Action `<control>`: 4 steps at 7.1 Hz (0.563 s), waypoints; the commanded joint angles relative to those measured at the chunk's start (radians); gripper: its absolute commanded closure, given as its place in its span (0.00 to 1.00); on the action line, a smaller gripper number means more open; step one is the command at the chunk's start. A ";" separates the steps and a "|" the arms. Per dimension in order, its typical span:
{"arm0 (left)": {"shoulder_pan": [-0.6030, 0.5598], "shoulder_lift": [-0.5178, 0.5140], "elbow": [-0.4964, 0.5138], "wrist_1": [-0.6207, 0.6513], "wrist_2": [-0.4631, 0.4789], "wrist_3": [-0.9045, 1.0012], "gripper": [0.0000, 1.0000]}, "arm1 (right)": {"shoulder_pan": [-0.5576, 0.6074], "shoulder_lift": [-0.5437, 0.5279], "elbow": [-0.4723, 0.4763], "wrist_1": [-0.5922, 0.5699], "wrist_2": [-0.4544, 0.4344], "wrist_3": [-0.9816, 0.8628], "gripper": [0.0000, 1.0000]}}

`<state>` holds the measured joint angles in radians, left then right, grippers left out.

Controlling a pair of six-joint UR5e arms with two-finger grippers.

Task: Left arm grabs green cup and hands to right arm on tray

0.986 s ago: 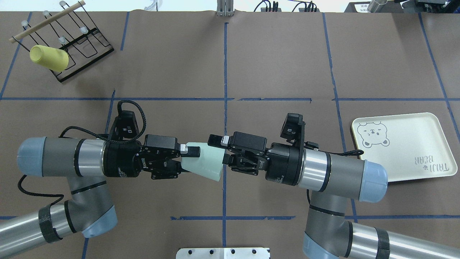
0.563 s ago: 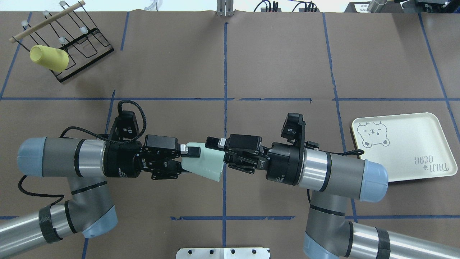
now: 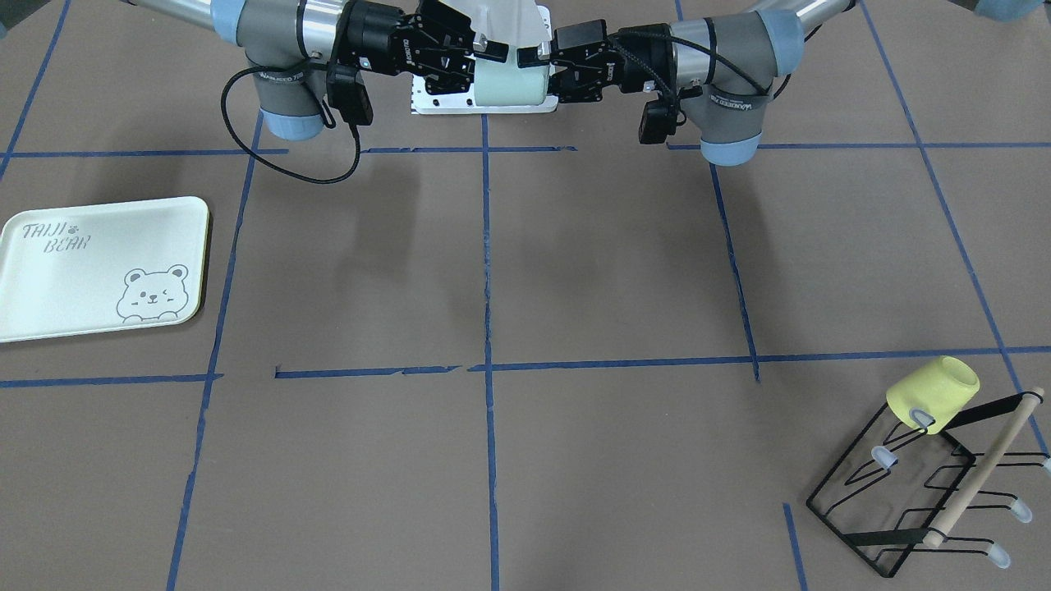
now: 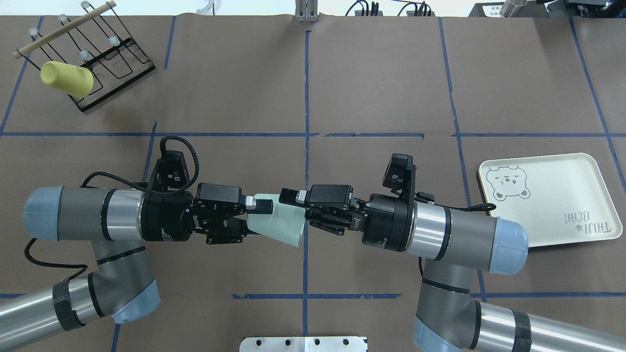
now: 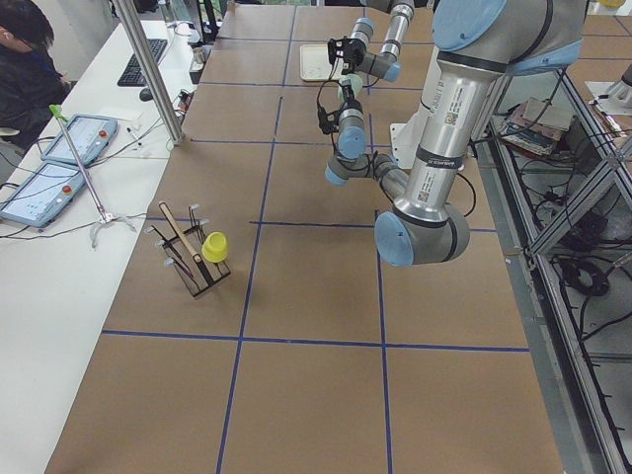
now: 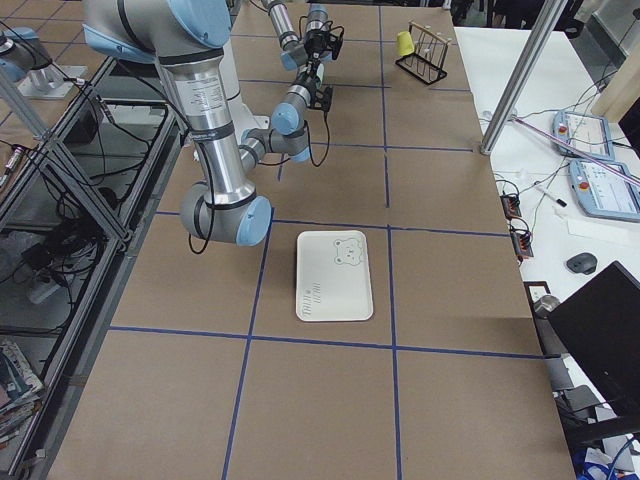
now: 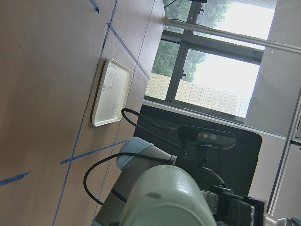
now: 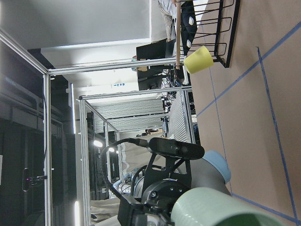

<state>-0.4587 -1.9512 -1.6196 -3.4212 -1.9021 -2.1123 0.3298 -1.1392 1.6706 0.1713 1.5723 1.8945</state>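
Overall, the brown worktop [image 4: 371, 73] is divided into squares by blue tape lines. The left arm [image 4: 88, 220] and the right arm [image 4: 459, 237] reach toward each other and meet close to the centre tape line, on the robot's side of the worktop. The tray [image 4: 552, 215] lies flat on the worktop on the robot's right, well apart from the meeting point. A black wire rack [image 4: 117, 63] stands at the far left corner. The green cup [image 4: 281, 222] is held on its side above the worktop, between the two arms. A yellow cup [image 4: 66, 78] hangs on the rack. The left fingers [image 4: 261, 206] are clamped on the narrow base end of the green cup. The right fingers [image 4: 288, 196] are set narrow and are still closing on its wide mouth end, one finger lying along the upper wall; the other is mostly hidden.
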 commanded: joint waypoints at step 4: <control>-0.005 0.000 0.001 0.007 0.003 0.000 0.00 | 0.009 0.001 0.000 -0.010 0.000 0.000 1.00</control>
<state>-0.4594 -1.9517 -1.6195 -3.4168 -1.9009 -2.1124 0.3364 -1.1380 1.6709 0.1652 1.5706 1.8944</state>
